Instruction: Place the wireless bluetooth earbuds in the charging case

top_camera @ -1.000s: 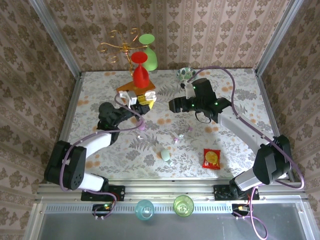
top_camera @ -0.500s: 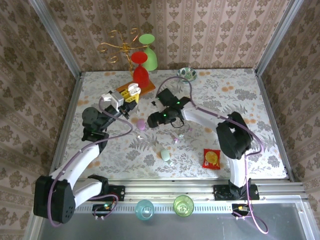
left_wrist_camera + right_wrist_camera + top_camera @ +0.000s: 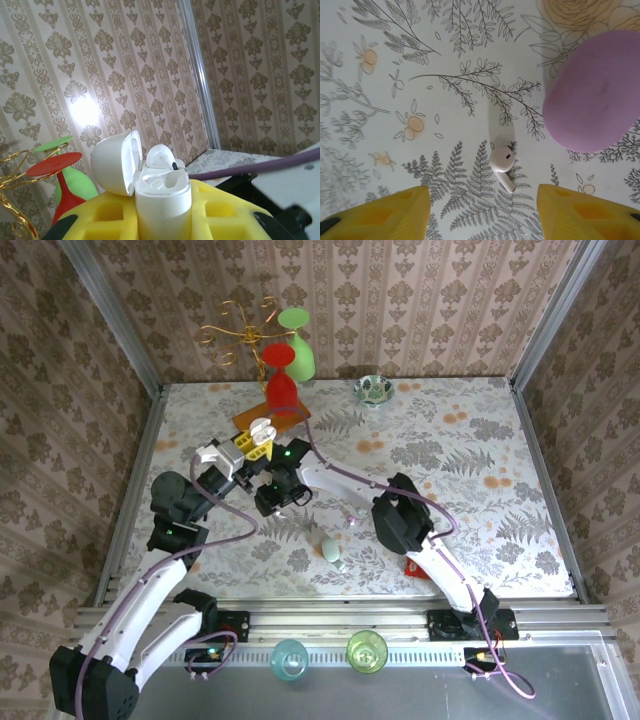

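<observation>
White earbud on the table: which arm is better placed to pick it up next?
Right. The right gripper hangs open above the white earbud, which lies between its fingers. The left gripper is shut on the open charging case.

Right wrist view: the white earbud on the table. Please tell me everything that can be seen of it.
The earbud is glossy white plastic: a rounded head with a small dark oval slot and a short stem pointing down-right. It lies on the fern-printed table, touching nothing else. The lilac object lies apart, up-right. The right gripper is open, its yellow fingers on either side, lower down.
</observation>
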